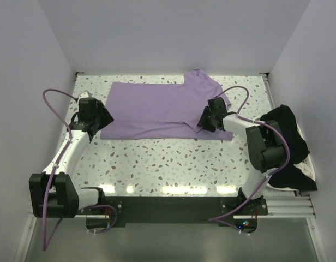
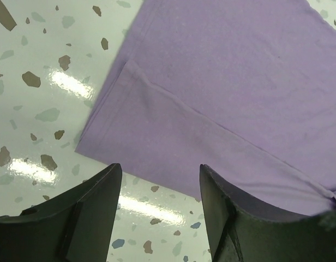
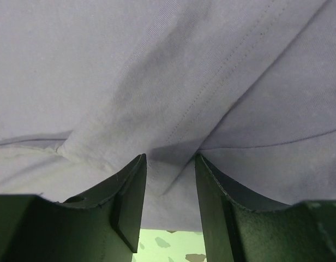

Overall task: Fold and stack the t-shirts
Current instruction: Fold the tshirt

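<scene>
The lavender t-shirt (image 1: 157,109) lay flat toward the table's (image 1: 173,164) far edge, its long axis running left to right between my two arms. My left gripper (image 1: 96,121) hung with jaws apart just off the shirt's near-left corner, holding nothing. My right gripper (image 1: 207,117) straddled a fold at the sleeve end; I couldn't tell whether it had pinched it. The black t-shirt (image 1: 288,136) sat heaped at the right edge.
</scene>
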`<act>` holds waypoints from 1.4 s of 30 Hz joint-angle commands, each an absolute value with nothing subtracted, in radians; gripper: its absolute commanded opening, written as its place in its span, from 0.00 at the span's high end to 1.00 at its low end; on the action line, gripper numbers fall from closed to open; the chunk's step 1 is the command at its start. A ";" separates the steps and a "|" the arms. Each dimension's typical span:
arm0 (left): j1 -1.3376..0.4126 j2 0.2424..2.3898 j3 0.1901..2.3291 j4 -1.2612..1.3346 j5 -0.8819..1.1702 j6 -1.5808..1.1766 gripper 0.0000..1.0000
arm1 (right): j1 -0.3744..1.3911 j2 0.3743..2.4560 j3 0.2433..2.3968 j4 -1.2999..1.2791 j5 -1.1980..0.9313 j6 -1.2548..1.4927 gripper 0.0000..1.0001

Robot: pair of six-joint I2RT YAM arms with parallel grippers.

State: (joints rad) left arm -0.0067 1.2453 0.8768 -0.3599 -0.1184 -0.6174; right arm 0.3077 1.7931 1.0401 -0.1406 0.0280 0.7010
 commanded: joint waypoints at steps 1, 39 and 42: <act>0.000 1.212 0.873 -0.354 -0.089 -0.571 0.36 | 0.311 1.784 1.029 -0.104 0.054 0.724 0.56; 0.000 1.227 0.841 -0.327 -0.077 -0.558 0.38 | 0.345 2.074 1.479 -0.179 0.072 0.658 1.00; 0.000 1.227 0.839 -0.327 -0.077 -0.557 0.38 | 0.353 2.114 1.529 -0.184 0.075 0.632 1.00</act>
State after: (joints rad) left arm -0.0067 1.2320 0.8383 -0.3592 -0.0849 -0.5819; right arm 0.3405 2.0903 1.4605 -0.1741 0.0463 0.6792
